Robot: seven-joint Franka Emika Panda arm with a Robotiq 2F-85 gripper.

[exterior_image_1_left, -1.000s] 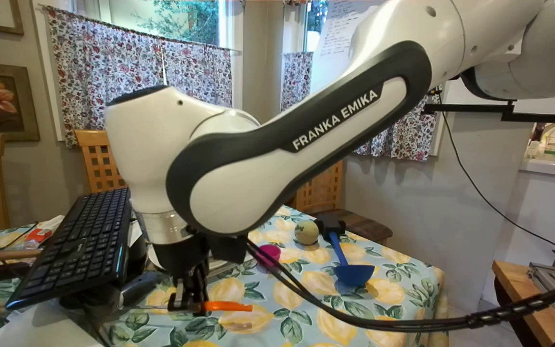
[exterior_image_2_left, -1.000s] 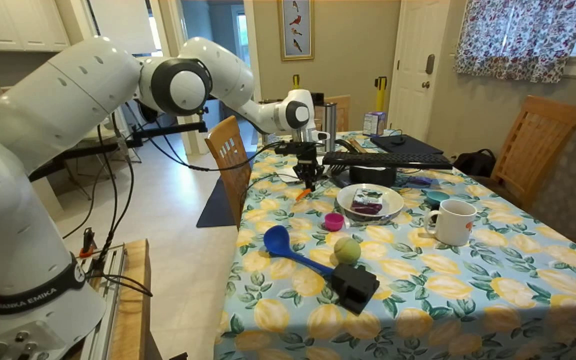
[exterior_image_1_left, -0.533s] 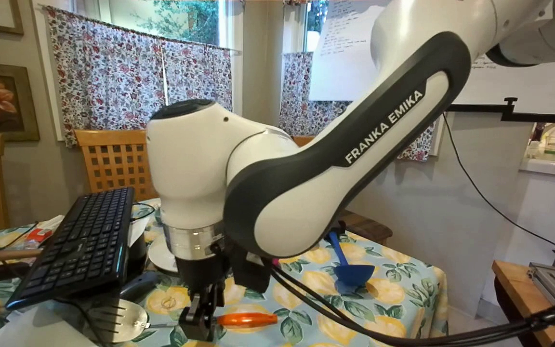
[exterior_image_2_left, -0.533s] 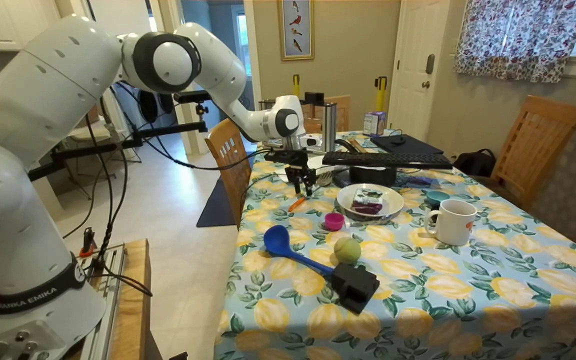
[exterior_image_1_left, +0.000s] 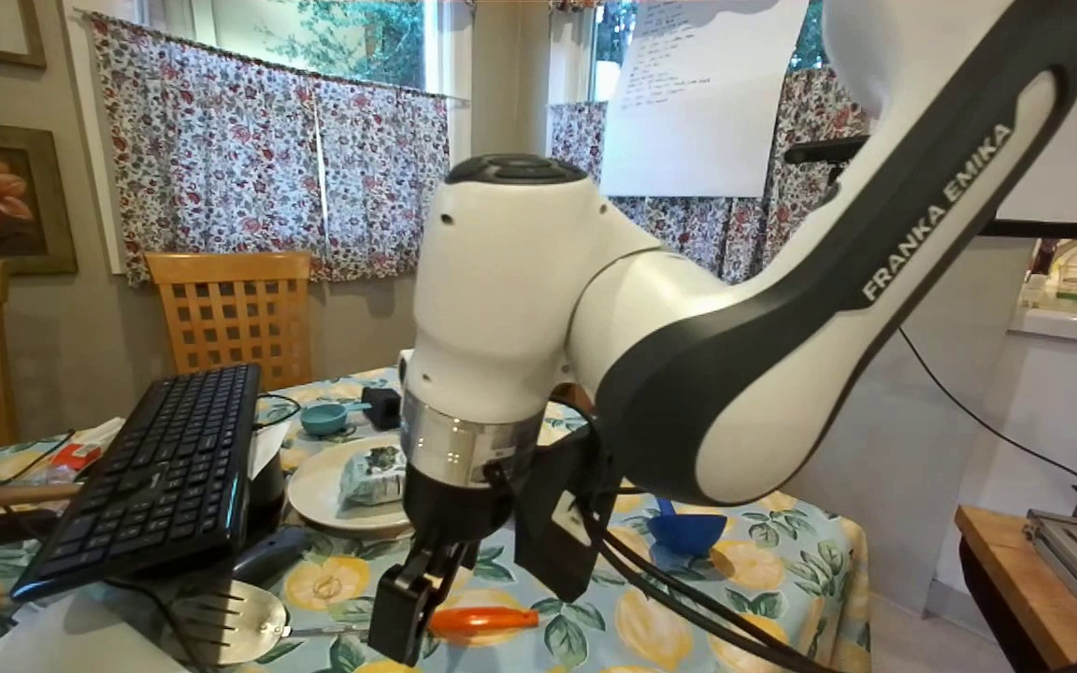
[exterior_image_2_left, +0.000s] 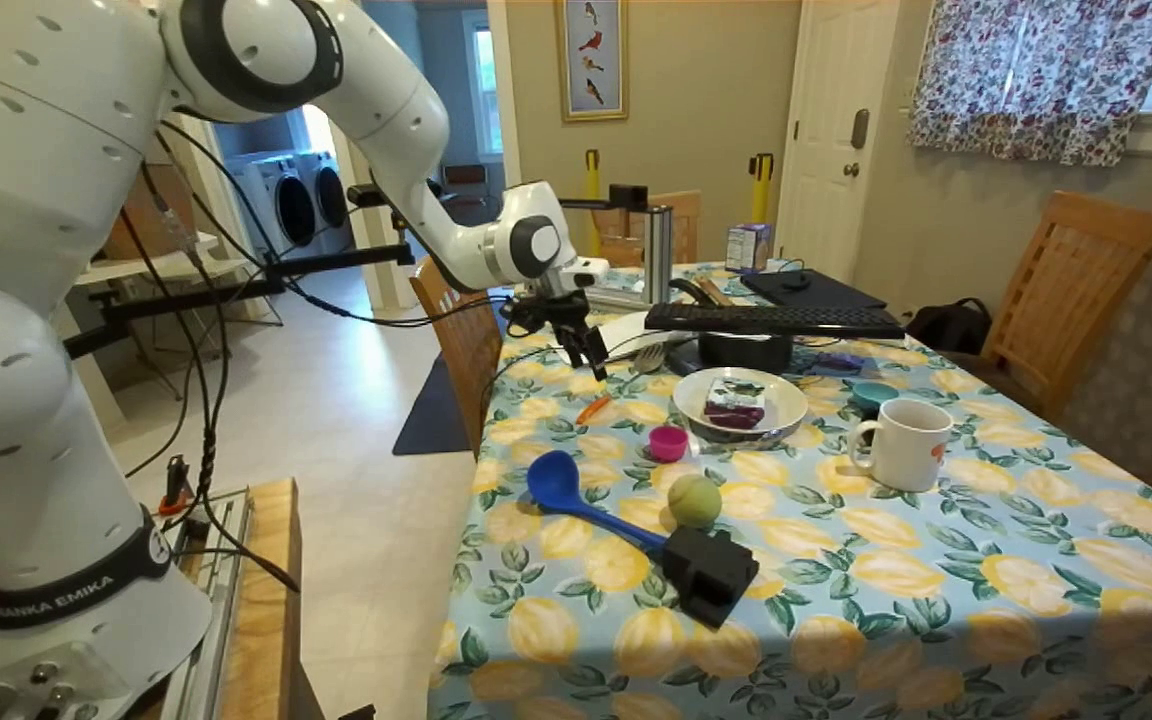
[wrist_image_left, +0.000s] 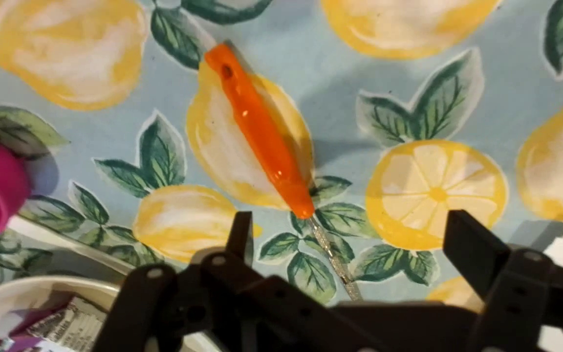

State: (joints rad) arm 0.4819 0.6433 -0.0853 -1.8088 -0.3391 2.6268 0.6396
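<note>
The gripper hangs over a lemon-print tablecloth with its two black fingers spread well apart. Below it the orange-handled utensil lies flat on the cloth. In the wrist view the handle is on the far side of the fingertips, slanting from far left to near right, and the thin metal shaft runs on into the gap between the fingers, cloth showing on either side of it and neither finger touching the visible part, before the gripper's dark body hides it. In an exterior view the slotted metal head lies to the left of the fingers and the handle just to their right, a finger covering the spot where shaft and handle meet. A black keyboard rests farther left, raised above the cloth. In an exterior view the handle is nearer than the fingertips, with cloth showing between; a pink cup sits near it on the right, a white bowl with a packet in it farther right, and a blue ladle and a tennis ball lie nearer than the cup.
</note>
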